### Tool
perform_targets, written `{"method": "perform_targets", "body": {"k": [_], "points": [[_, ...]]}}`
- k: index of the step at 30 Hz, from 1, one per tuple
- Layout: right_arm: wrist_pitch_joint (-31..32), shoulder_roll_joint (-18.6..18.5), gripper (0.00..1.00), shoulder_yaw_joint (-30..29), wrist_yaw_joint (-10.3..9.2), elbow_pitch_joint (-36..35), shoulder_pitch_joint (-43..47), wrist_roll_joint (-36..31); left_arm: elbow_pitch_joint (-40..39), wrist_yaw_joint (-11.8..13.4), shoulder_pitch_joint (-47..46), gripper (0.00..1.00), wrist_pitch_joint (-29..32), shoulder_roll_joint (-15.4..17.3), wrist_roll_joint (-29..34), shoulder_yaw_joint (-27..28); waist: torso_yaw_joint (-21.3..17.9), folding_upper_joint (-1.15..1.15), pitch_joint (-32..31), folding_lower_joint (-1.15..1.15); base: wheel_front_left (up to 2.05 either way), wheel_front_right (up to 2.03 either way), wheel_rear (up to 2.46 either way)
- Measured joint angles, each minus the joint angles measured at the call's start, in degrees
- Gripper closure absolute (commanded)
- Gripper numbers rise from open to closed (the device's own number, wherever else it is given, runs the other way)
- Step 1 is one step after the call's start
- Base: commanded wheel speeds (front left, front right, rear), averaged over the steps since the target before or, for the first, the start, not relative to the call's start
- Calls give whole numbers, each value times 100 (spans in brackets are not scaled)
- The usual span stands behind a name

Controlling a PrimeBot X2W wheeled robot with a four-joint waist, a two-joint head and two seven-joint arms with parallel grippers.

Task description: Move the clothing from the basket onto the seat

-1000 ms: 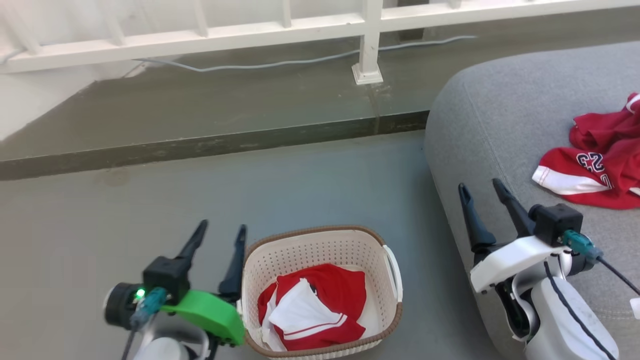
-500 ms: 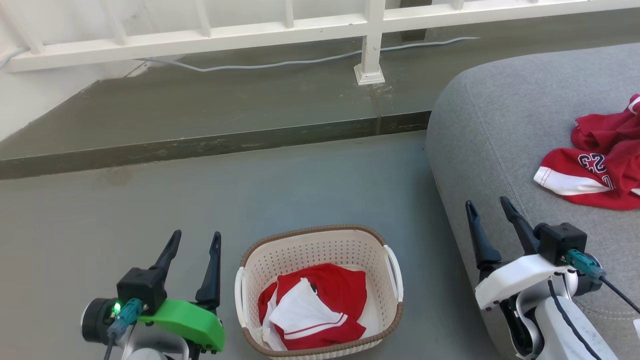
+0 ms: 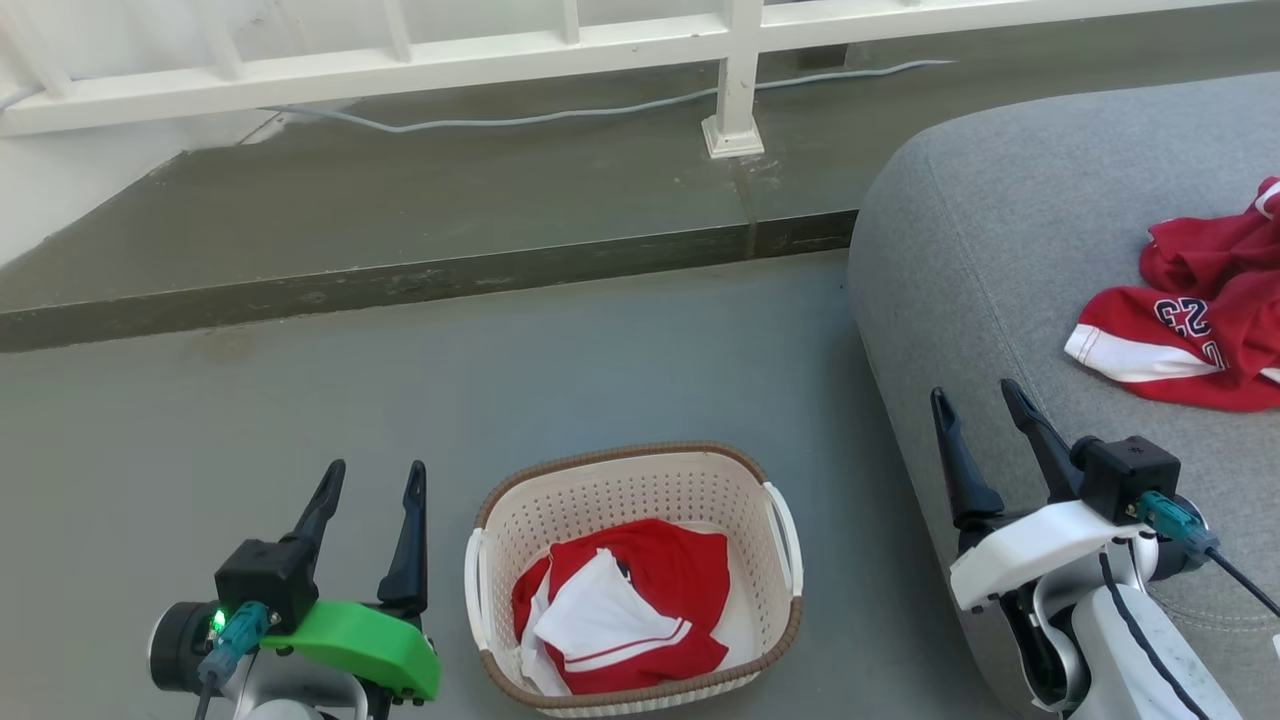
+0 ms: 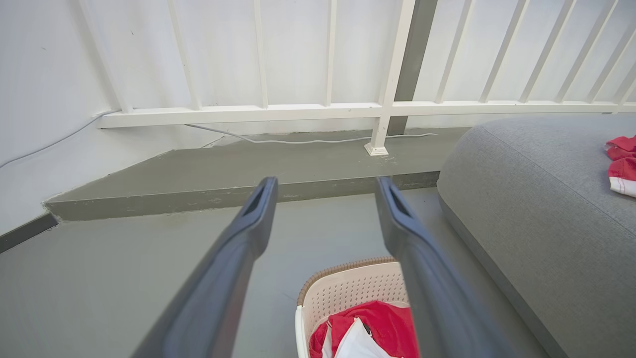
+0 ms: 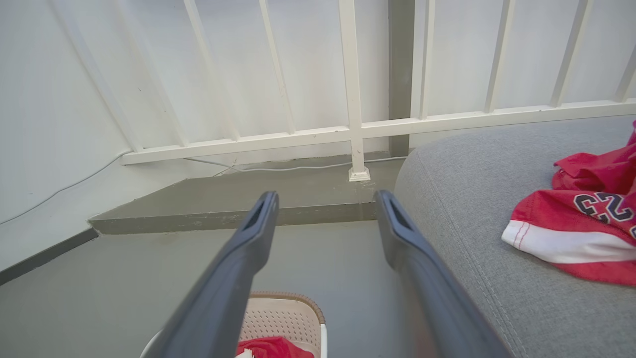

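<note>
left hand [image 3: 375, 468]: wide open, holding nothing, fingers point 12 o'clock; over the floor at 9 o'clock of the basket, clear of its rim.
right hand [image 3: 973, 392]: wide open, holding nothing, fingers lean to 11 o'clock; over the seat's near edge, at 3 o'clock of the basket.
basket [image 3: 620, 492]: on the floor at 6 o'clock in the head view, between the hands, mouth up.
white-panel garment [image 3: 610, 625]: crumpled inside the basket.
lettered garment [image 3: 1165, 345]: on the seat at 3 o'clock in the head view, well apart from the right hand.
seat [image 3: 1000, 230]: grey fabric, rounded corner toward 10 o'clock.
room: grey floor [image 3: 600, 350], raised step [image 3: 450, 220] at 12 o'clock, white railing [image 3: 500, 50] and a cable [image 3: 550, 118] on it, white wall [image 4: 49, 74] at 9 o'clock.
change: left hand was against the basket's 9 o'clock rim a second ago, now apart from it; right hand and both garments much the same; both hands as open as before.
axis: basket long axis about 9-to-3; lettered garment's white hem faces 8 o'clock; seat's long axis cannot tell, it runs off frame.
</note>
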Motion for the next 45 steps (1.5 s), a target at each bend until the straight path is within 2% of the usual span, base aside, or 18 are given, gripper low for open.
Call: {"method": "perform_targets", "body": {"k": [25, 37, 45], "points": [[157, 0, 0, 41, -41, -408, 93, 2, -129, 7, 92, 0, 116, -134, 229, 14, -86, 0, 281, 0, 0, 0, 0], [259, 2, 0, 166, -16, -846, -294, 1, -141, -24, -310, 0, 320, -199, 564, -455, -245, 0, 982, 0, 0, 0, 0], [259, 14, 0, 222, 27, -1094, -689, 4, 385, -200, -939, 0, 468, -291, 880, -762, -470, 0, 1659, 0, 0, 0, 0]]}}
